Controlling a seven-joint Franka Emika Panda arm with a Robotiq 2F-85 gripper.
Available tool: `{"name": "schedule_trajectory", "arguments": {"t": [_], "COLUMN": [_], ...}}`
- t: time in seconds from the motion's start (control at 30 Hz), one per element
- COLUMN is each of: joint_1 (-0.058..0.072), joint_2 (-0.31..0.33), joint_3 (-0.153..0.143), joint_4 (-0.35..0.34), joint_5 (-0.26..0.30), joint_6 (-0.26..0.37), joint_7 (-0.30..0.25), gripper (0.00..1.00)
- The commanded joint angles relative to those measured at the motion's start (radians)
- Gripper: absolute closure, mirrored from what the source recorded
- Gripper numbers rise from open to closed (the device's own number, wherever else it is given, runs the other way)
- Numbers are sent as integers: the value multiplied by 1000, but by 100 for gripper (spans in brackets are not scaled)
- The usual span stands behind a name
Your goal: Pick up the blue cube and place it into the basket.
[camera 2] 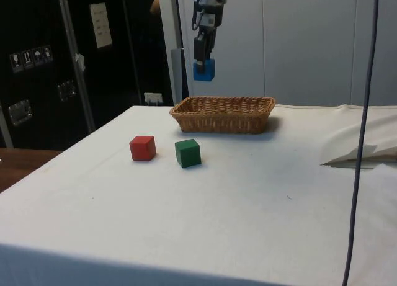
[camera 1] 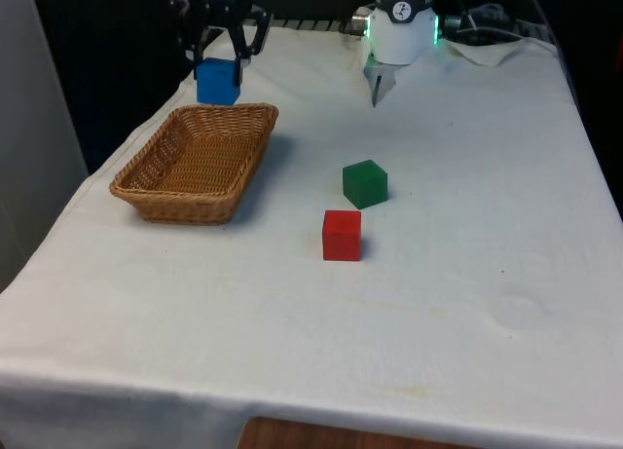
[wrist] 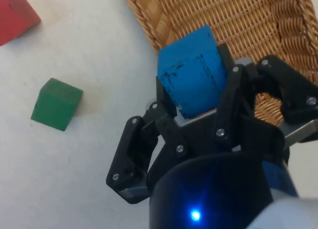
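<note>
Gripper: black two-finger gripper (camera 1: 223, 57) up in the air, fingers pinching the blue cube (camera 1: 217, 81) from two opposite sides; the wrist view shows the gripper (wrist: 198, 107) clamped on the block, with the cube (wrist: 191, 71) sticking out past the fingertips.
Cube position: off the table, hanging above the cloth, over the basket's nearer half in the front view. From the side, the cube (camera 2: 203, 69) hangs over the basket's end that lies on the side view's left, clearly above the rim and not touching the wicker.
Cube orientation: it's a cube, so no long axis to call. The wrist view has it turned a little in the grip, one corner edge leaning toward the basket, dark scuff marks on the visible face.
Basket: oblong wicker basket (camera 1: 139, 181) sits on the front view's left, long axis running toward the robot. Seen side-on, the basket (camera 2: 223, 120) sits flat on the cloth.
Other blocks: green cube (camera 1: 365, 183) and red cube (camera 1: 342, 235) sit close together near the table's middle, not touching, well apart from the basket.
Table: white cloth (camera 1: 467, 274) lies across it, slightly wrinkled.
</note>
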Motion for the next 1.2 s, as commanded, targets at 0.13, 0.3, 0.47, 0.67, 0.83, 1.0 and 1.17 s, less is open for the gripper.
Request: {"name": "schedule_trajectory", "arguments": {"t": [0.13,0.3,0.47,0.67,0.83,1.0,1.17], "joint_1": [-8,-9,-9,-11,-15,-17,-9], "joint_2": [15,31,51,76,106,138,168], "joint_3": [-11,-20,-30,-37,-41,-45,-60], "joint_4": [-1,4,10,13,15,22,26], "joint_5": [45,62,82,96,104,119,116], "joint_6": [0,0,1,6,18,25,30], "joint_7": [-54,-74,-93,-107,-118,-134,-129], "gripper": [100,100,100,100,100,100,100]}}
